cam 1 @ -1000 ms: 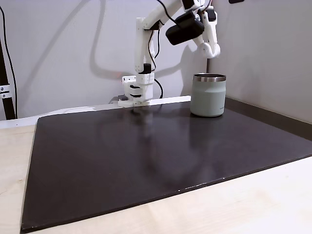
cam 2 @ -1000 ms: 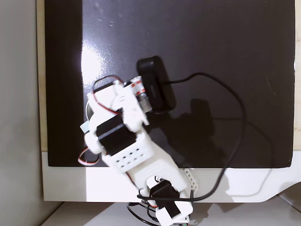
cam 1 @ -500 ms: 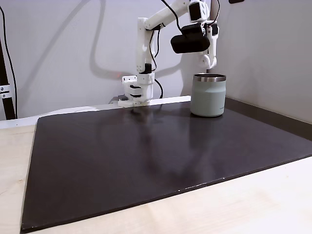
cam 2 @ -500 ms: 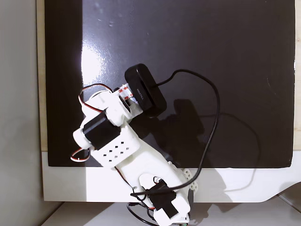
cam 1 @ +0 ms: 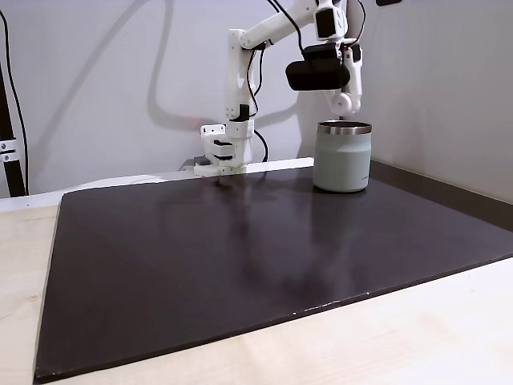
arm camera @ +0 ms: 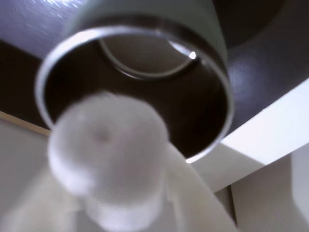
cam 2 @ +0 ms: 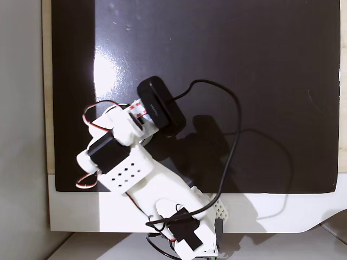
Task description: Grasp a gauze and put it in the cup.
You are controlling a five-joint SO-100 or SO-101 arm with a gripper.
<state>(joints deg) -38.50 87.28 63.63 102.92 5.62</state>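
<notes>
In the wrist view the gauze [arm camera: 107,159] is filling the lower left of the frame, blurred and very close to the lens, its round end face pointing at the camera. Pale white gripper parts are flanking it below and to the right, and the jaws are loosening on the roll, though the blur is hiding the contact itself. Just beyond it the cup [arm camera: 203,29] is opening toward the camera, its shiny metal rim sweeping across the upper half and its dark interior showing behind the gauze. The roll is overlapping the lower-left part of the rim, not sitting at the centre of the mouth.

In a fixed view from the side, the gripper [cam 1: 346,100] is hanging in the upper right of the frame, above the cup [cam 1: 342,156] and apart from its rim, with the black camera body [cam 1: 318,75] riding just left of it. The cup is standing upright on the dark mat [cam 1: 240,265] covering the tabletop.

To do this step well, I would judge that the roll should be shifted toward the middle of the opening and lowered a little before the jaws let go, since a soft roll dropped over the rim could bounce off outside.
</notes>
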